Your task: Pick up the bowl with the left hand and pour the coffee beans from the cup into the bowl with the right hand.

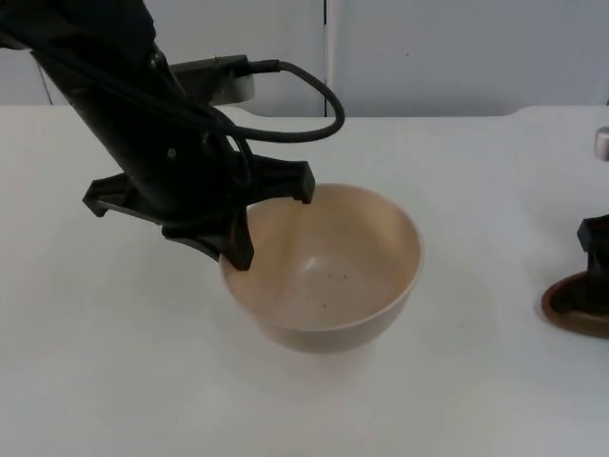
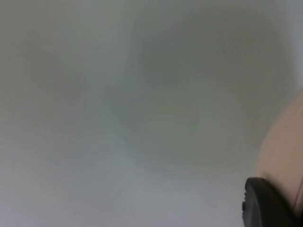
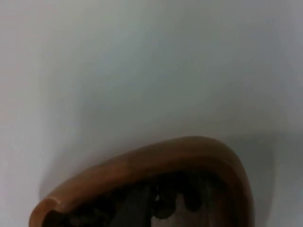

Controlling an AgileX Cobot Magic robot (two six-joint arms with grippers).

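Note:
A beige bowl (image 1: pixel 381 257) is held above mid-table in the top view, with only a few dark specks inside. My left gripper (image 1: pixel 234 255) is shut on its left rim, one finger reaching down inside the wall. The left wrist view has the bowl's outer wall (image 2: pixel 284 156) beside a black fingertip (image 2: pixel 265 203). At the table's right edge, my right gripper (image 1: pixel 595 243) is on a brown cup (image 1: pixel 574 307). In the right wrist view the cup's rim (image 3: pixel 165 153) is close, with dark coffee beans (image 3: pixel 182 198) inside.
The white table (image 1: pixel 457 400) runs back to the grey partition wall (image 1: pixel 457 57). Open table lies between the bowl and the cup, and in front of the bowl.

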